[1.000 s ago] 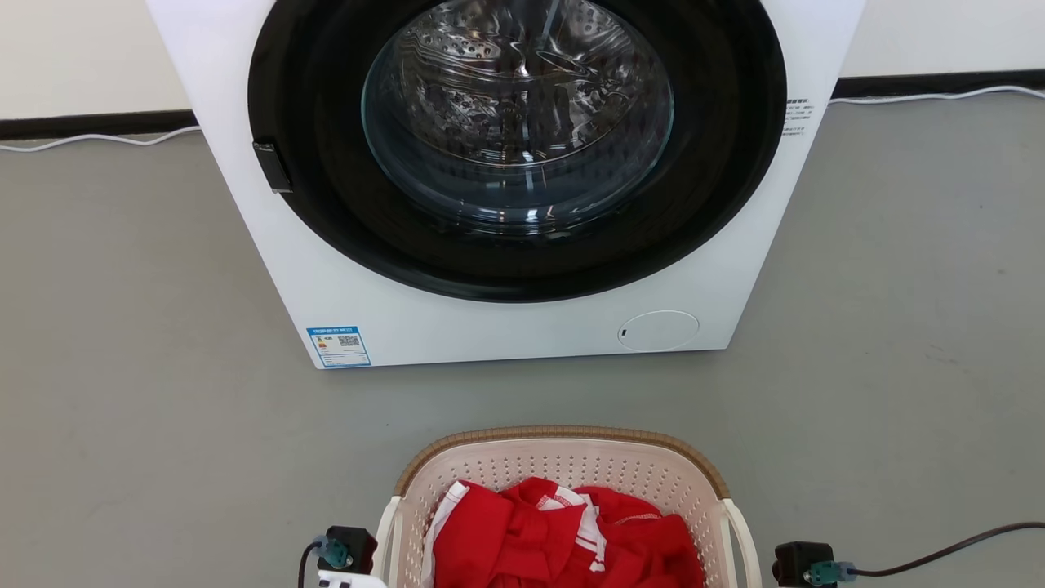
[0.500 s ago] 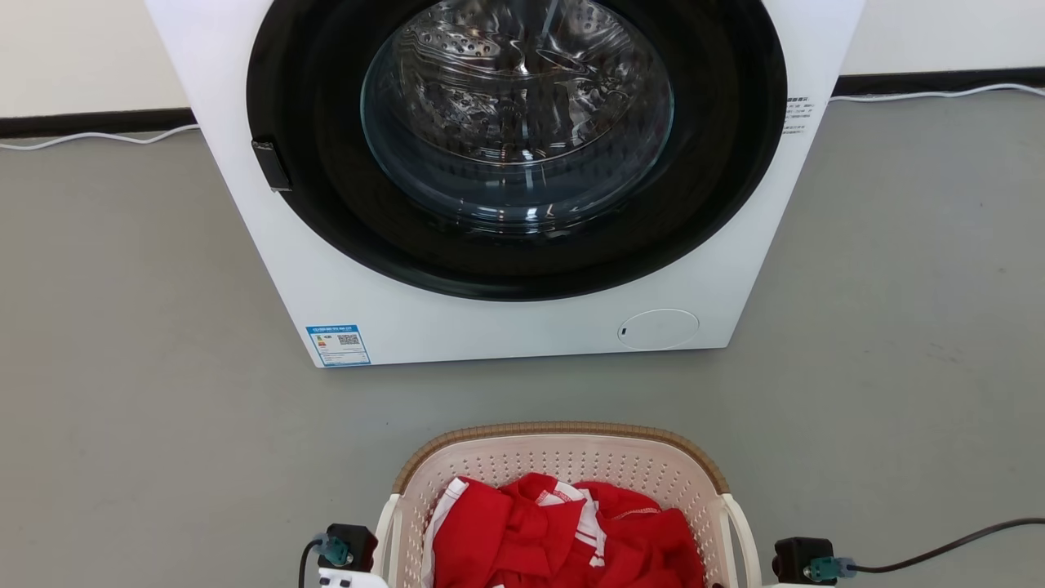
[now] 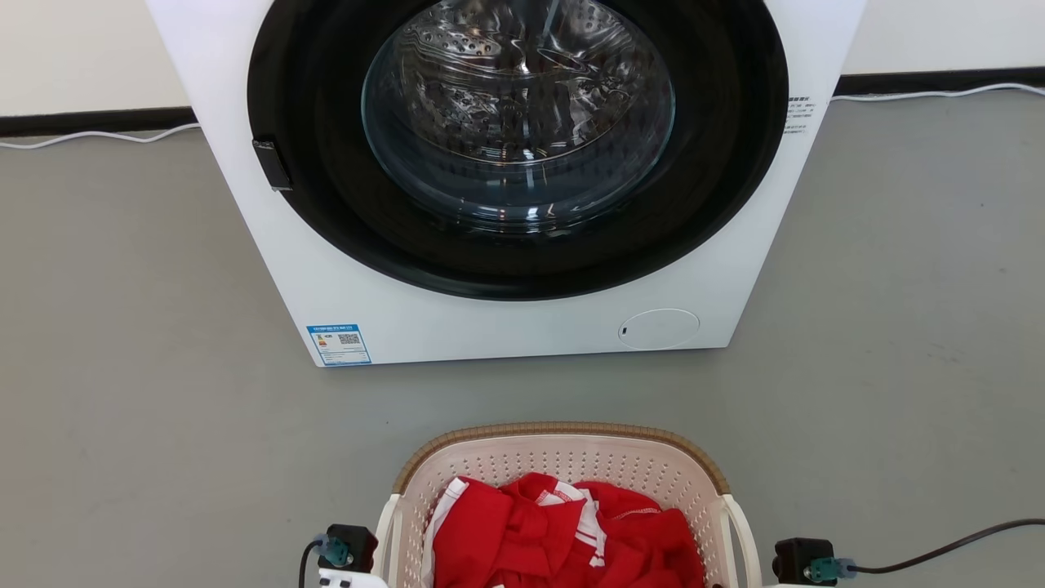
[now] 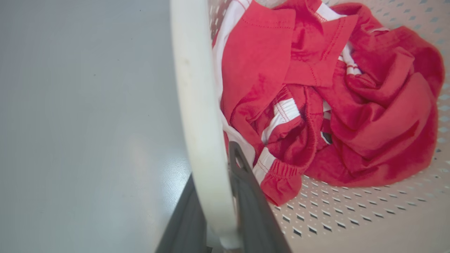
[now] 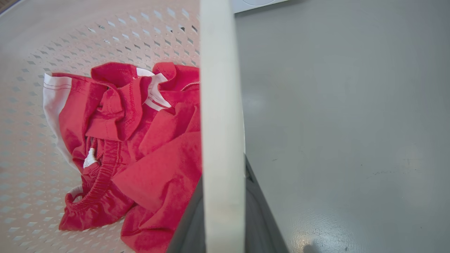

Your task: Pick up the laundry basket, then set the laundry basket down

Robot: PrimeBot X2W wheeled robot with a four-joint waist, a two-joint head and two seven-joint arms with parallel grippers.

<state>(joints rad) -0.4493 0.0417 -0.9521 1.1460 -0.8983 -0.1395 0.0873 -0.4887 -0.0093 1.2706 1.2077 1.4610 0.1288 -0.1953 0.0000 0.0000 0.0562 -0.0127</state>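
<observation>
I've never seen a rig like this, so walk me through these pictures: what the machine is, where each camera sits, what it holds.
It is a wheeled robot with two arms, each ending in a two-fingered tool. The wide picture comes from its head, looking down at a washing machine on a grey floor and, nearer, a basket of red clothes. The other two come from its wrists. The left tool is shut on the basket's left handle, the right tool on the right handle.
</observation>
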